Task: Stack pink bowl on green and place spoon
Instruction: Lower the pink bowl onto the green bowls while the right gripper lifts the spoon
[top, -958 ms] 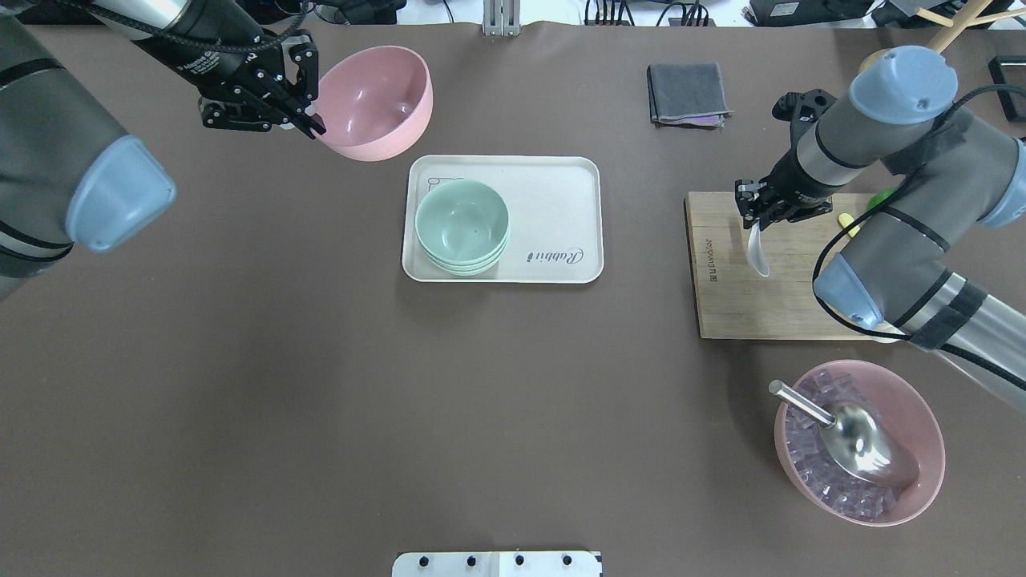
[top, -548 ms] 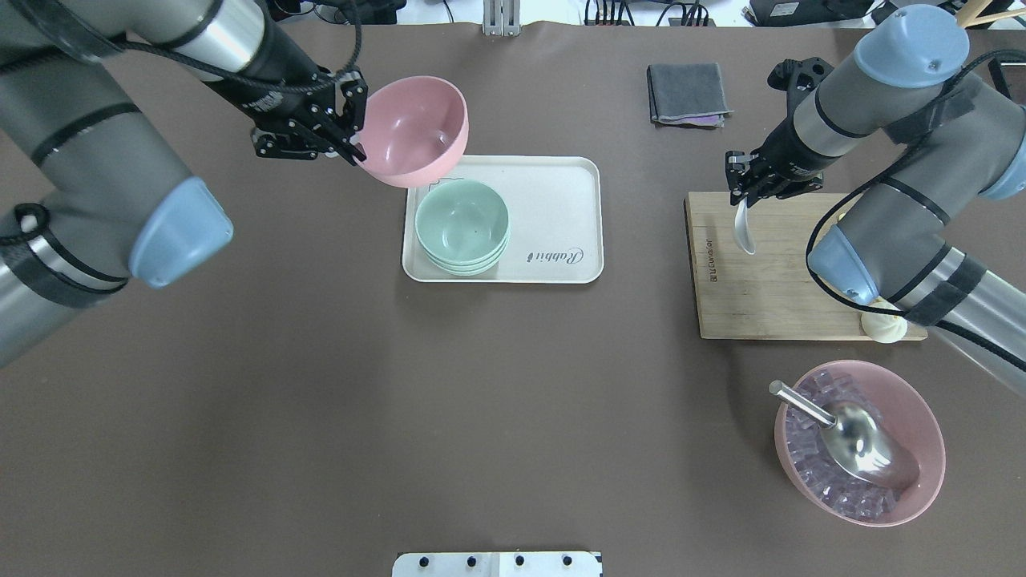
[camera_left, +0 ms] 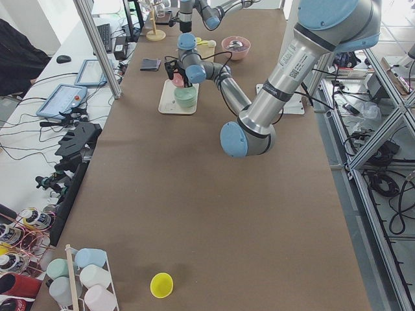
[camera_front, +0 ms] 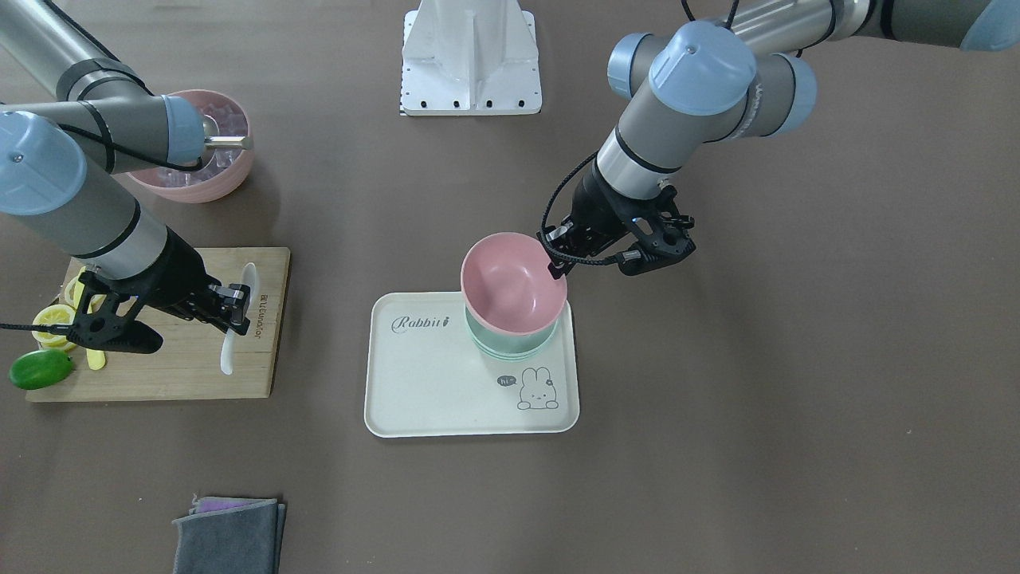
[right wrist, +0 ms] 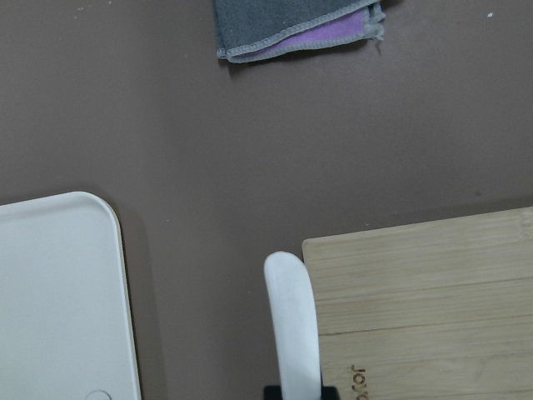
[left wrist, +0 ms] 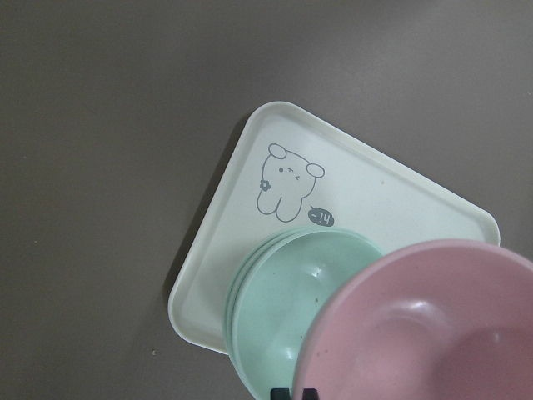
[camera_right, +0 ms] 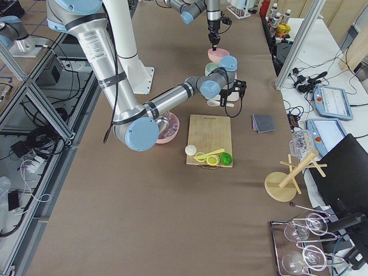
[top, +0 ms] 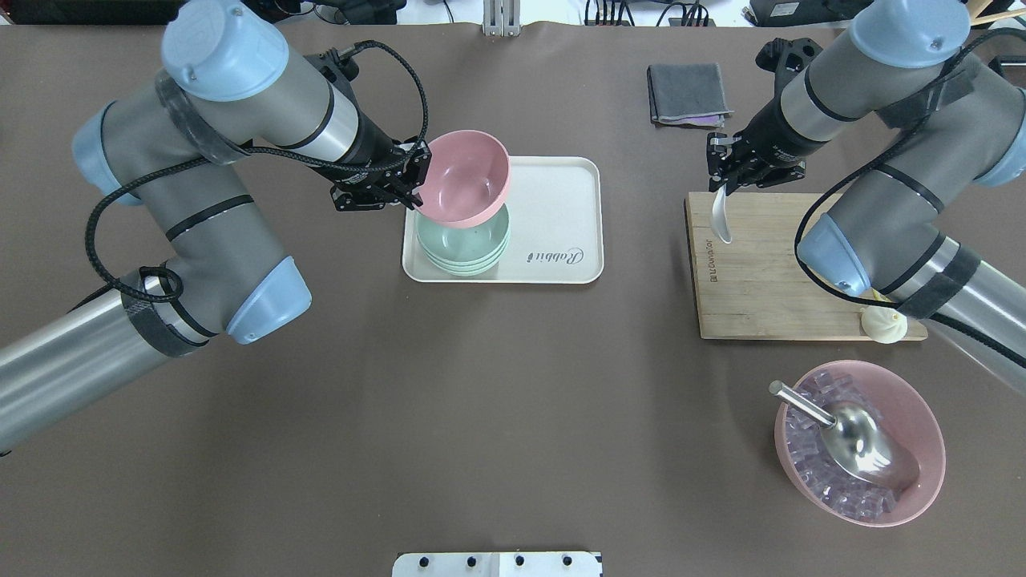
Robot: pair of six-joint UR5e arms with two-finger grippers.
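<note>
My left gripper (top: 410, 186) is shut on the rim of the pink bowl (top: 465, 176) and holds it tilted just above the stacked green bowls (top: 465, 244) on the white tray (top: 553, 216). In the front view the pink bowl (camera_front: 510, 281) covers most of the green bowls (camera_front: 510, 341). My right gripper (top: 725, 181) is shut on the handle of a white spoon (top: 720, 218), held over the far left corner of the wooden board (top: 769, 272). The spoon also shows in the right wrist view (right wrist: 293, 321).
A second pink bowl (top: 922, 417) with clear cubes and a metal scoop (top: 850, 437) stands at the near right. A grey cloth (top: 688, 93) lies at the far side. A white dumpling (top: 883, 325) sits on the board's corner; lemon slices and a green lime (camera_front: 40, 368) lie on it.
My left arm carried the pink bowl rightward and nearer, from beside the tray to over the green bowls. My right gripper lifted the spoon and moved it left and farther along the board.
</note>
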